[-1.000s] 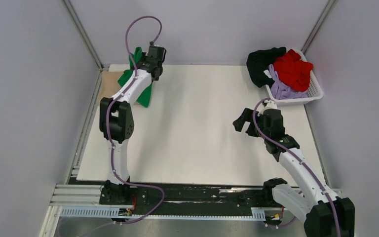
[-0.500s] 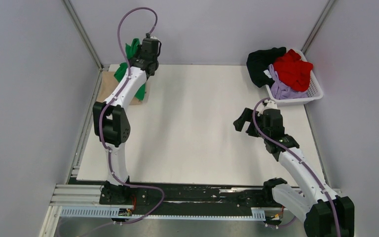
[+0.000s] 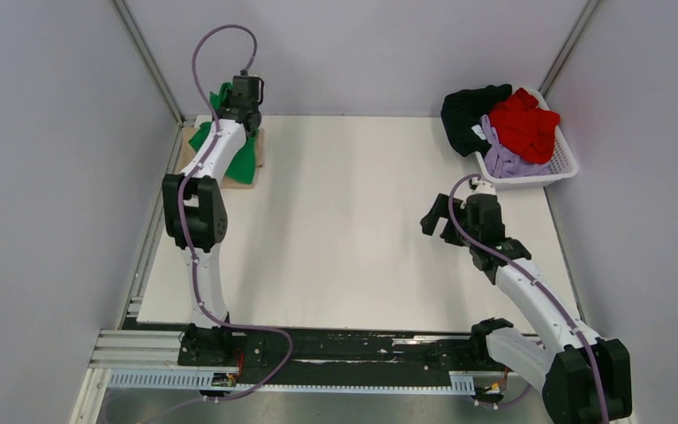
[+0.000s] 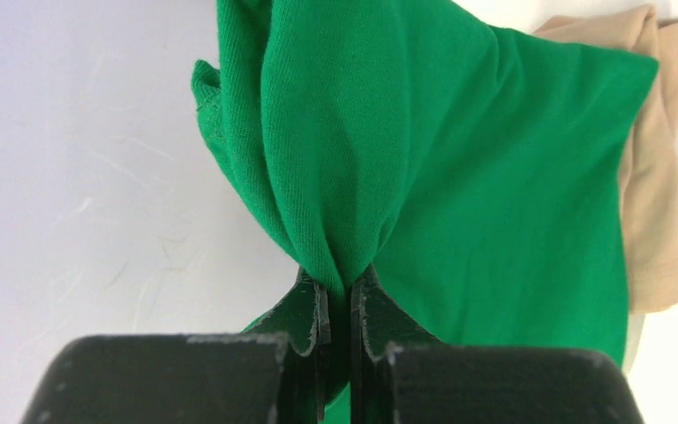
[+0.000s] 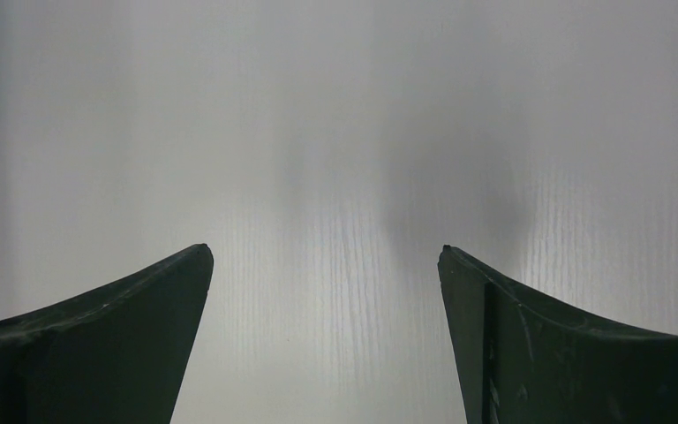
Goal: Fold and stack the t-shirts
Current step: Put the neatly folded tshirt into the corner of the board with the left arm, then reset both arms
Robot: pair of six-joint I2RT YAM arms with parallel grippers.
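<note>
Green t-shirt (image 4: 459,177), judged soft, light and limp, pinched at a bunched fold by left gripper (image 4: 337,287); right gripper (image 5: 325,256) agape, empty.

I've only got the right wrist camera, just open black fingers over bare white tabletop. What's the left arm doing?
Observer: The left gripper is shut on a bunched fold of a bright green cloth t-shirt.
Operator: Where on the table?
Observer: At the far left corner of the white table, over a tan cloth t-shirt lying there.
Operator: Any more shirts?
Observer: A black cloth t-shirt, a red cloth t-shirt and a lavender cloth t-shirt are heaped in a white plastic basket, far right.
</note>
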